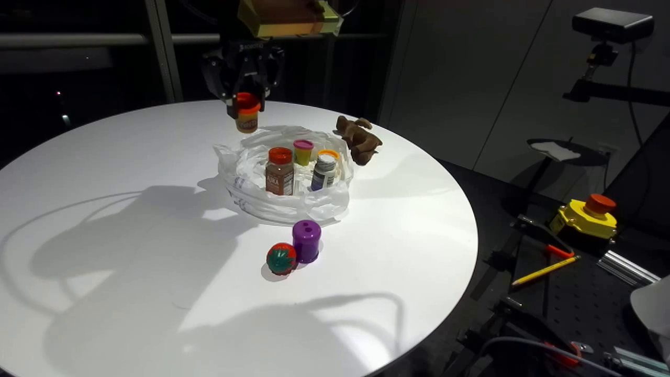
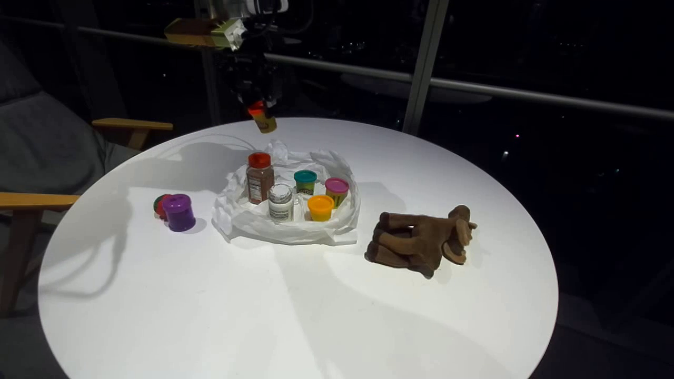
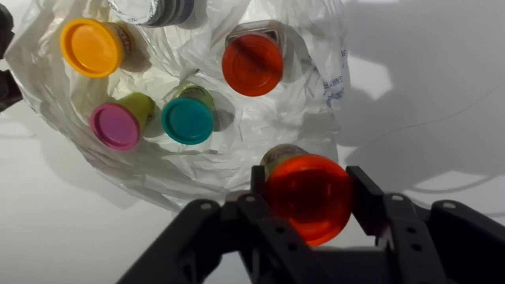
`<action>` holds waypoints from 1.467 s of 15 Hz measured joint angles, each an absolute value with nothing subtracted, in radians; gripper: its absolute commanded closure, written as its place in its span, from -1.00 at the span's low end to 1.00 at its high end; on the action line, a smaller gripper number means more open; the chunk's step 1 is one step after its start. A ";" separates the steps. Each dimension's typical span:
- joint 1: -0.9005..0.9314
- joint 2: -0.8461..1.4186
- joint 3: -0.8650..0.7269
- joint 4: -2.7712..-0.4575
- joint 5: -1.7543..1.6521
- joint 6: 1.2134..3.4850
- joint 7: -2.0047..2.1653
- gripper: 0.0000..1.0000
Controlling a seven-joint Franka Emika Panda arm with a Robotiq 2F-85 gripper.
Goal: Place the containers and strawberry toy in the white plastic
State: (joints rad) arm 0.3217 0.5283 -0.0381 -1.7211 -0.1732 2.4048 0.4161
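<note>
Red lid (image 3: 309, 199) clamped in my gripper (image 1: 247, 107), the tub (image 1: 247, 123) hangs aloft; I expect it light and stiff (slick, perhaps), with the lid its best hold.

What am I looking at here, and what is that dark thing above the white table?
It is the gripper of a robot arm, which is mostly out of sight; it works like a two-fingered pincer. Two pictures are taken from outside the robot, the third from its wrist, looking down. The gripper is closed on a tub with a red-orange lid, holding it off the round white table. There, an open white plastic bag holds a red-capped jar, a pale bottle, a teal-lidded tub, a pink-lidded tub and an orange-lidded tub. Outside the bag are a purple container, a strawberry toy beside it, and a brown toy animal.
</note>
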 measured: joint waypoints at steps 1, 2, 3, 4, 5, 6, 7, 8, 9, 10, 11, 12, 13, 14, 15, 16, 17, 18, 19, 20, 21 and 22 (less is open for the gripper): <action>0.311 0.550 -0.038 -1.708 -0.170 2.395 0.416 0.44; 0.301 0.574 -0.038 -1.693 -0.167 2.384 0.416 0.44; 0.291 0.600 -0.037 -1.677 -0.161 2.376 0.416 0.44; 0.282 0.625 -0.036 -1.661 -0.152 2.370 0.416 0.44; 0.275 0.650 -0.035 -1.643 -0.139 2.365 0.415 0.44; 0.267 0.672 -0.032 -1.626 -0.125 2.362 0.414 0.44; 0.260 0.693 -0.030 -1.610 -0.109 2.361 0.413 0.44; 0.254 0.711 -0.027 -1.594 -0.094 2.359 0.412 0.44; 0.250 0.726 -0.025 -1.578 -0.083 2.358 0.412 0.44; 0.246 0.741 -0.023 -1.563 -0.071 2.357 0.412 0.44; 0.243 0.755 -0.021 -1.548 -0.060 2.352 0.412 0.44; 0.241 0.768 -0.020 -1.534 -0.051 2.343 0.411 0.44; 0.239 0.782 -0.020 -1.520 -0.043 2.337 0.411 0.44; 0.237 0.796 -0.019 -1.508 -0.035 2.331 0.411 0.08; 0.234 0.810 -0.018 -1.495 -0.029 2.324 0.411 -0.56; 0.232 0.824 -0.017 -1.483 -0.023 2.322 0.411 -0.57; 0.230 0.836 -0.015 -1.473 -0.020 2.321 0.411 -0.71; 0.229 0.844 -0.014 -1.465 -0.017 2.321 0.410 -0.84; 0.229 0.847 -0.012 -1.459 -0.016 2.321 0.409 -0.98; 0.229 0.846 -0.008 -1.453 -0.015 2.321 0.409 -1.00; 0.229 0.843 -0.004 -1.446 -0.014 2.322 0.409 -1.00; 0.229 0.834 0.002 -1.443 -0.014 2.323 0.409 -1.00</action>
State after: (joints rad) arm 0.2294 0.8340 0.0021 -1.4430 -0.0138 2.3233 0.4088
